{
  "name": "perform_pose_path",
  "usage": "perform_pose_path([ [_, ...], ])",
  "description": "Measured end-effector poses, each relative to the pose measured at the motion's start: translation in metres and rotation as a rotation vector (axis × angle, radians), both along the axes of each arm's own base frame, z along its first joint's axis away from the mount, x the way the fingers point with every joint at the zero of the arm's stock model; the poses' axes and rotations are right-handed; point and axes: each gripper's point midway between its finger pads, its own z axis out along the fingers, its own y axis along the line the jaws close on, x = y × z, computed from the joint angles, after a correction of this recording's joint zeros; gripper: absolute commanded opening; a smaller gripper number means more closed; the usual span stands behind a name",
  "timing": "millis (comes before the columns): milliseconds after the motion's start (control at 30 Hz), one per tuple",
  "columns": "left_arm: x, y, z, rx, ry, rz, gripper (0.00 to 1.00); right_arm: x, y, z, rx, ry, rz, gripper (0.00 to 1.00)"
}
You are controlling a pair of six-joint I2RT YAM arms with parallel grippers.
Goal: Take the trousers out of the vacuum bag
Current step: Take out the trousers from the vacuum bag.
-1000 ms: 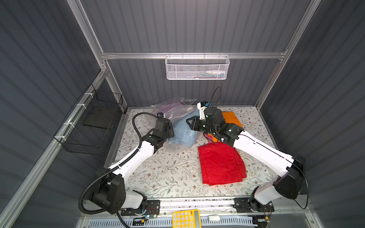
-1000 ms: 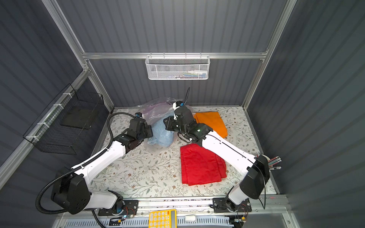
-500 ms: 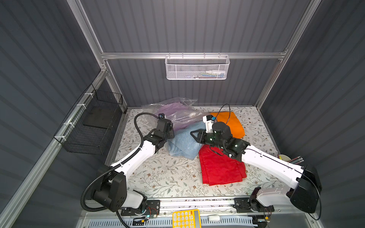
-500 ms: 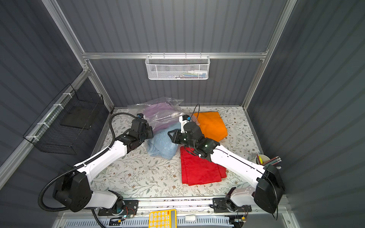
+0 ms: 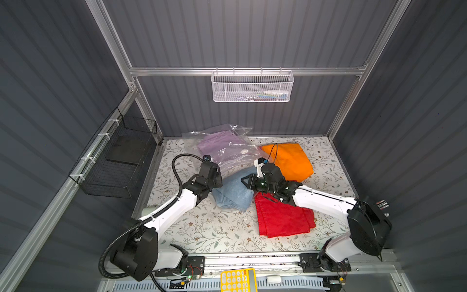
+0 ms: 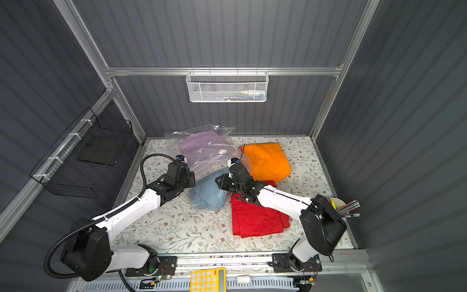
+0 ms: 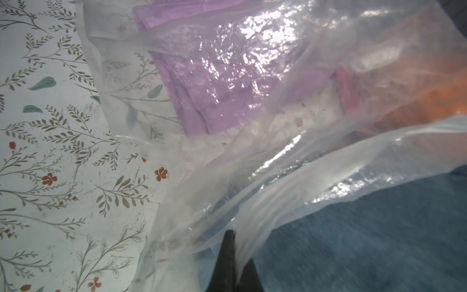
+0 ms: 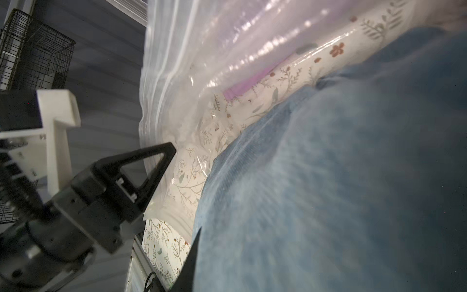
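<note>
Pinching vacuum bag [image 7: 252,63] film, left tool [image 7: 231,236] pressed together, right tool [image 5: 249,184] gripping light blue trousers [image 5: 232,196]

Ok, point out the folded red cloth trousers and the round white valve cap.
Red trousers [image 5: 280,220]: in a top view, middle of the cloth.
Valve cap [image 5: 244,151]: in a top view, its centre.

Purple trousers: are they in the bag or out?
In. The lilac trousers show through the clear plastic of the vacuum bag, wholly within its outline.
</note>
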Motion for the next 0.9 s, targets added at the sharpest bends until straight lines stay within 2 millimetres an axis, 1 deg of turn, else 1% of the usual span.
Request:
perform_pose_path([
  [100, 0.002, 0.003, 0.005, 0.005, -0.023, 0.017, 0.00, 0.029, 0.023, 0.006, 0.011, -0.017, 0.029, 0.01],
  [200, 0.006, 0.007, 0.001, 0.026, -0.023, 0.038, 0.00, 0.060, 0.043, 0.012, 0.023, -0.035, 0.053, 0.01],
  [233, 0.008, 0.007, -0.001, 0.034, -0.021, 0.044, 0.00, 0.068, 0.046, 0.012, 0.021, -0.038, 0.057, 0.01],
  [300, 0.013, 0.007, -0.006, 0.049, -0.016, 0.056, 0.00, 0.075, 0.050, 0.012, 0.009, -0.035, 0.067, 0.01],
  [400, 0.021, 0.006, -0.011, 0.062, -0.012, 0.067, 0.00, 0.073, 0.047, 0.011, -0.015, -0.012, 0.066, 0.00],
  [500, 0.024, 0.005, -0.012, 0.063, -0.017, 0.070, 0.00, 0.063, 0.040, 0.017, -0.038, -0.002, 0.048, 0.01],
  [667, 0.026, 0.004, -0.011, 0.062, -0.022, 0.072, 0.00, 0.037, 0.024, 0.043, -0.044, -0.023, 0.015, 0.01],
  [733, 0.027, 0.004, -0.010, 0.060, -0.026, 0.073, 0.00, 0.031, 0.022, 0.055, -0.033, -0.035, 0.008, 0.01],
  [800, 0.027, 0.004, -0.009, 0.058, -0.030, 0.073, 0.00, 0.028, 0.021, 0.064, -0.027, -0.047, 0.002, 0.01],
  [900, 0.028, 0.003, -0.008, 0.054, -0.036, 0.073, 0.00, 0.026, 0.020, 0.067, -0.023, -0.050, -0.004, 0.01],
])
